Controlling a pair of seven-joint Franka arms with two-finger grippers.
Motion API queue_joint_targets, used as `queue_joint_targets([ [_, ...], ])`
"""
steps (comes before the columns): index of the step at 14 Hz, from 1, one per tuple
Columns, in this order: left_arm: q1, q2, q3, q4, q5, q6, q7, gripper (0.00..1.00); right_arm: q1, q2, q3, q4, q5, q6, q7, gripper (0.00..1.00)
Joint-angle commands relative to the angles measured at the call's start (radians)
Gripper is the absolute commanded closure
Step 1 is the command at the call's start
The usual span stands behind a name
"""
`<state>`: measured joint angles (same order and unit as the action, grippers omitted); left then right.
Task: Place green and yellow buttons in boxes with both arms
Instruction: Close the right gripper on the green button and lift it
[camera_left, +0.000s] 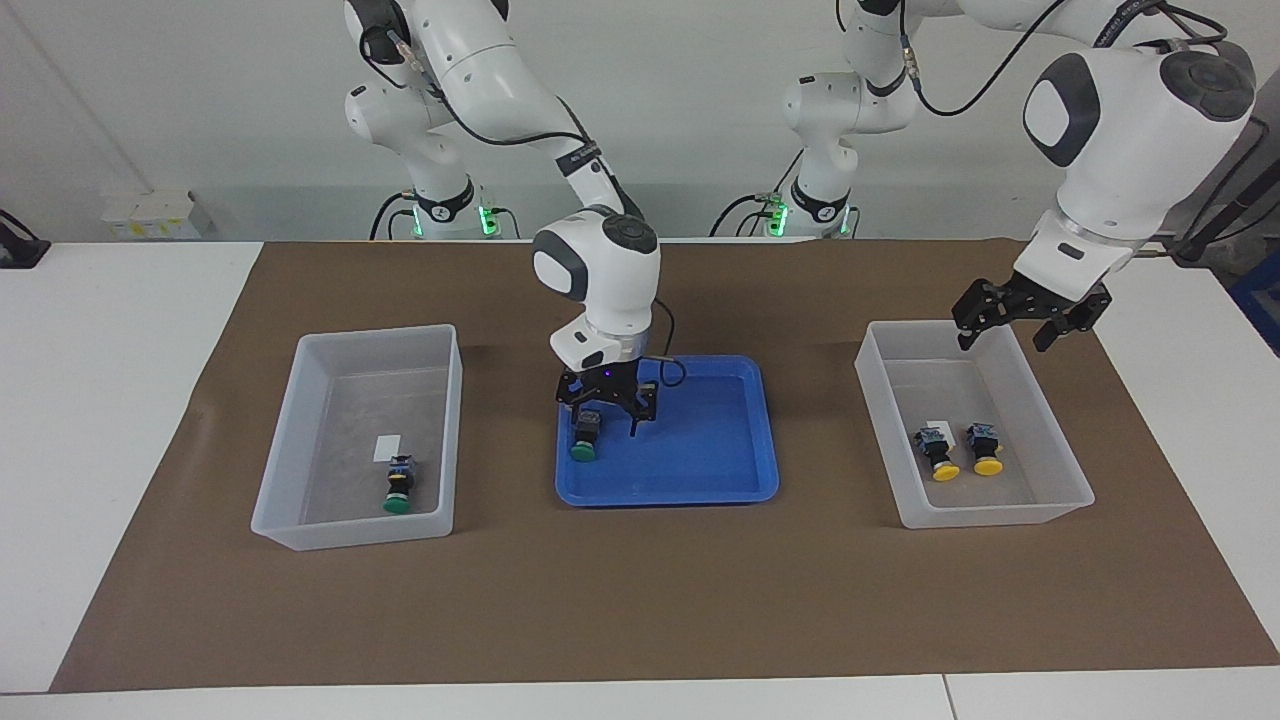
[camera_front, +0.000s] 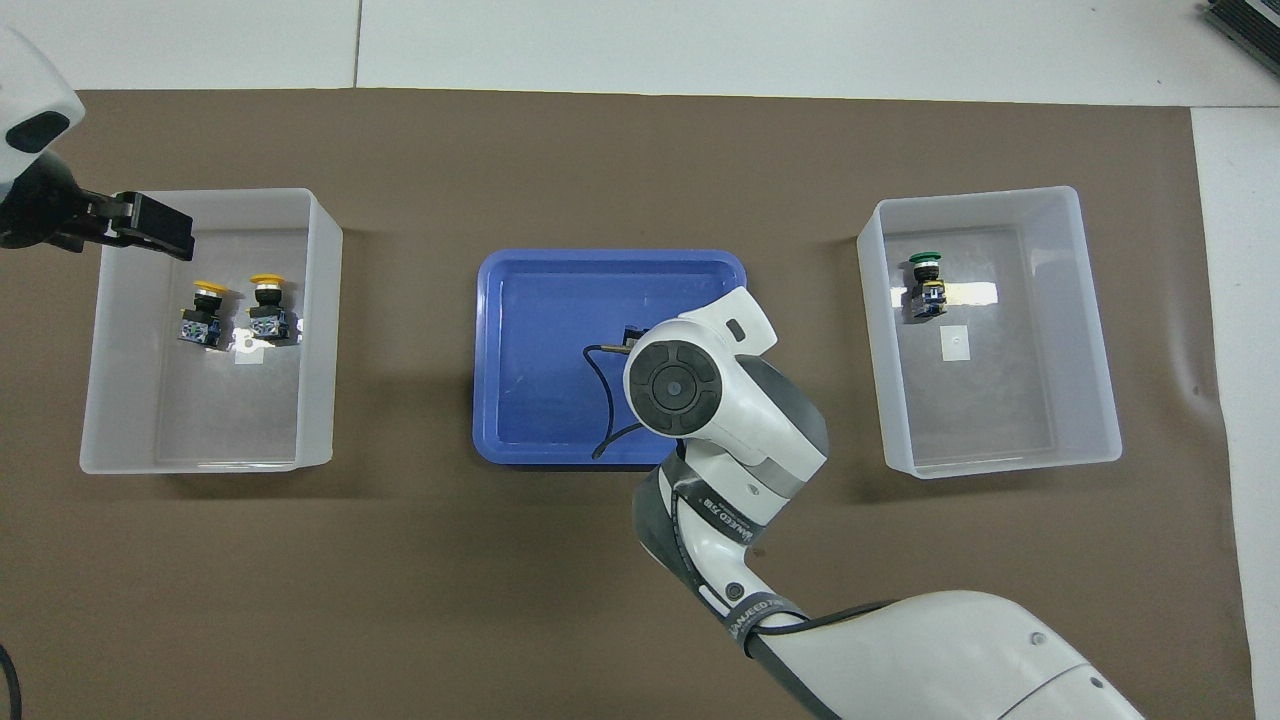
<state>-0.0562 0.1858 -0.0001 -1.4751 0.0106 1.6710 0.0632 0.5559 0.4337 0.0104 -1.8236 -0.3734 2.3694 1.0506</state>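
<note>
One green button (camera_left: 585, 436) lies in the blue tray (camera_left: 700, 450), cap toward the table's front edge. My right gripper (camera_left: 607, 415) is low in the tray, open, its fingers over and around this button; in the overhead view the arm hides both. The other green button (camera_left: 400, 487) (camera_front: 925, 285) lies in the box (camera_left: 300, 440) (camera_front: 1090, 330) at the right arm's end. Two yellow buttons (camera_left: 938, 452) (camera_left: 985, 448) (camera_front: 203, 312) (camera_front: 268, 308) lie side by side in the box (camera_left: 880, 400) (camera_front: 320, 330) at the left arm's end. My left gripper (camera_left: 1030, 325) (camera_front: 130, 225) is open and empty, above that box's edge.
The blue tray (camera_front: 540, 300) sits mid-table between the two boxes on a brown mat (camera_left: 640, 600). White table shows around the mat. Each box has a small white label (camera_left: 387, 448) on its floor.
</note>
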Motion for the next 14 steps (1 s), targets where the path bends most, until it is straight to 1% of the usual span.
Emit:
queue_joint_targets([
  [1,0.004,-0.055,0.003,-0.082,-0.044,0.019,-0.016,0.00,-0.005,-0.018,0.003,-0.031,-0.022,-0.009,0.028,0.00],
  [3,0.003,-0.065,0.003,-0.097,-0.055,0.023,-0.016,0.00,-0.005,-0.018,0.003,-0.034,-0.022,-0.007,0.028,0.00],
  [6,-0.002,-0.066,0.003,-0.093,-0.055,0.021,-0.017,0.00,-0.005,-0.018,0.005,-0.036,-0.022,-0.001,0.028,0.00],
  [7,-0.002,-0.066,0.005,-0.094,-0.055,0.024,-0.017,0.00,-0.005,-0.018,0.006,-0.034,-0.022,0.001,0.026,0.11],
  [9,0.007,-0.065,0.005,-0.085,-0.055,0.024,-0.016,0.00,-0.005,-0.016,0.006,-0.034,-0.022,0.010,0.019,0.59],
  [10,0.009,-0.066,0.005,-0.088,-0.055,0.024,-0.016,0.00,-0.005,-0.016,0.008,-0.034,-0.022,0.010,0.017,0.80],
  [11,0.012,-0.066,0.005,-0.090,-0.055,0.023,-0.016,0.00,-0.005,-0.016,0.008,-0.034,-0.022,0.010,0.017,0.96],
  [12,0.012,-0.066,0.005,-0.088,-0.055,0.024,-0.016,0.00,-0.005,-0.016,0.008,-0.034,-0.022,0.010,0.016,1.00],
  [14,0.012,-0.066,0.005,-0.088,-0.055,0.030,-0.017,0.00,-0.005,-0.019,0.010,-0.028,-0.022,0.010,0.016,1.00],
])
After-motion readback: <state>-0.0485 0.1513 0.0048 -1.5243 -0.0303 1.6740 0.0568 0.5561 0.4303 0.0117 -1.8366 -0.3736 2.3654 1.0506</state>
